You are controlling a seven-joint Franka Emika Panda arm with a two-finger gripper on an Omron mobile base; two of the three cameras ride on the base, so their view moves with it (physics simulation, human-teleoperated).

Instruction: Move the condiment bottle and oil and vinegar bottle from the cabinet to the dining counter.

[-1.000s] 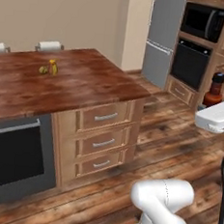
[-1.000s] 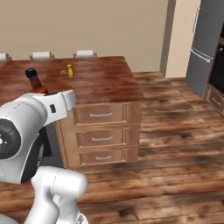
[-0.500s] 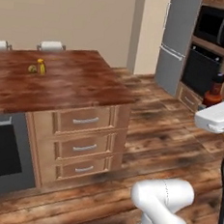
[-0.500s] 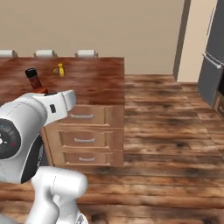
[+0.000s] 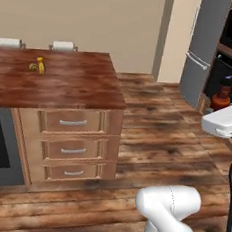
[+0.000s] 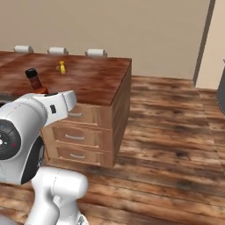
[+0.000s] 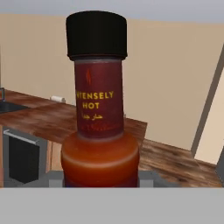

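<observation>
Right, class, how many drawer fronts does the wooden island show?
3, stacked in one column under the dining counter: top drawer, middle drawer, bottom drawer. Other sides are hidden, so more may exist.

The white arm rises from the five o'clock corner of the left base view, its rounded elbow bulging low, and a forearm link juts in from the three o'clock edge. In the right base view the big shoulder joint sits at eight o'clock with a link reaching toward one o'clock. The tool point(image 7: 99, 181) is clamped on the condiment bottle point(image 7: 99, 113), carrying it upright, the fingers themselves hidden behind the bottle's base.
</observation>
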